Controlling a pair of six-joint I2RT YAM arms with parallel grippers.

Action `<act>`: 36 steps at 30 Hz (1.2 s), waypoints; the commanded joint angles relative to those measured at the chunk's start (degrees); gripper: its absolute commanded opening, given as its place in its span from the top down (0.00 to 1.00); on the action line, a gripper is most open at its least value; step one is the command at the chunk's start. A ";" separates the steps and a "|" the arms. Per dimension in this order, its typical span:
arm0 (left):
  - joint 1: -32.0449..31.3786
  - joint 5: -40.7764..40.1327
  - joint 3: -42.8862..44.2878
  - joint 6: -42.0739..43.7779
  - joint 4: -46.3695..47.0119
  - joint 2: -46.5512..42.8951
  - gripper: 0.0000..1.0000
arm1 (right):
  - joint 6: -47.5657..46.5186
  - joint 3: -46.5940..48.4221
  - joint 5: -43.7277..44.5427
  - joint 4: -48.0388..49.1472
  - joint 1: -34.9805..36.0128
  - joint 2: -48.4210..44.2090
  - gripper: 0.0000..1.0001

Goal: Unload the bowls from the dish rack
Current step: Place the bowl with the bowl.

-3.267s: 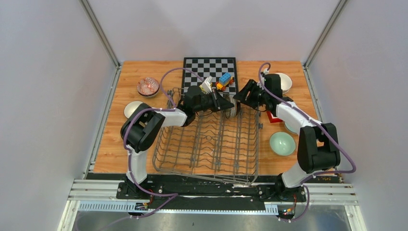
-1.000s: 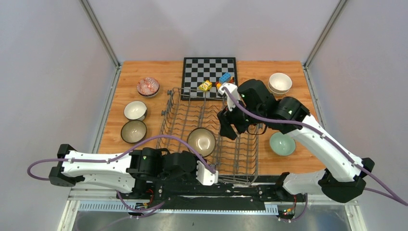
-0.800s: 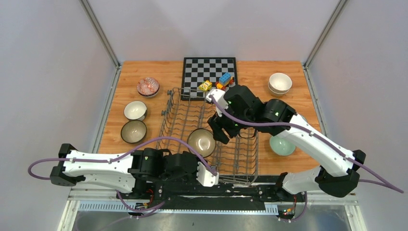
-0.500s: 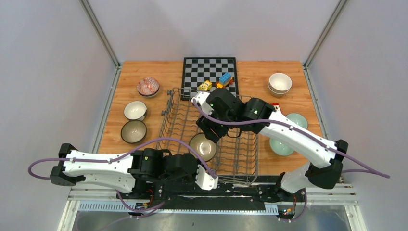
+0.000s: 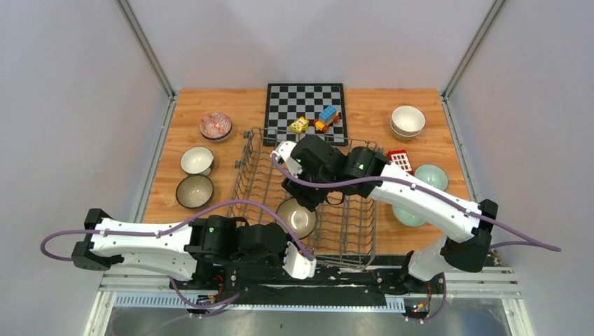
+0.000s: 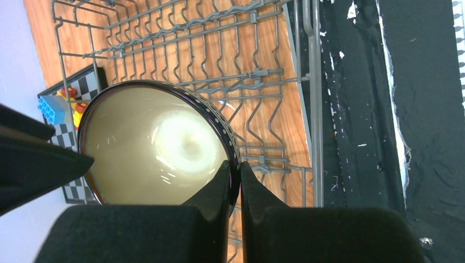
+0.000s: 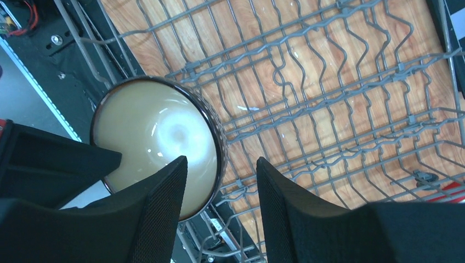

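Keeps the dark-rimmed bowl [image 6: 159, 148] pinched by its rim in the left fingers [image 6: 222, 183], clamped tight on the edge, cream inside facing up over the near middle of the dish rack [image 5: 350, 210]; cannot tell if it is clear of the tines. Moves the right fingers [image 7: 164, 203] a short way left over the last second, now right above the same bowl, straddling another stretch of rim: one inside, one outside, apart but narrowing, no contact visible yet. Reads as a handover being set up, so right closes first, then left lets go. Shows no other bowl in the visible part of the rack. Has the patterned bowl [image 5: 215, 126], cream bowl [image 5: 196, 159], dark bowl [image 5: 194, 190], stacked cream bowls [image 5: 408, 120] and mint bowl [image 5: 430, 175] already out on the tabletop [image 5: 210, 98], so probably the last one.
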 commanded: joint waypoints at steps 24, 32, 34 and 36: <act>-0.49 -1.49 1.97 -0.74 4.52 -2.64 1.00 | 1.33 -8.35 -1.21 -1.96 1.29 -4.23 0.61; -0.44 -1.35 1.37 -1.14 5.48 -2.88 1.00 | 1.31 -8.59 -1.58 -2.13 1.49 -4.83 0.75; -0.46 -1.41 1.14 -1.40 5.57 -2.95 1.00 | 1.40 -8.49 -1.63 -2.08 1.43 -5.04 0.81; -0.46 -1.48 0.97 -1.49 5.83 -3.06 1.00 | 1.50 -8.39 -1.56 -2.17 1.46 -5.09 0.91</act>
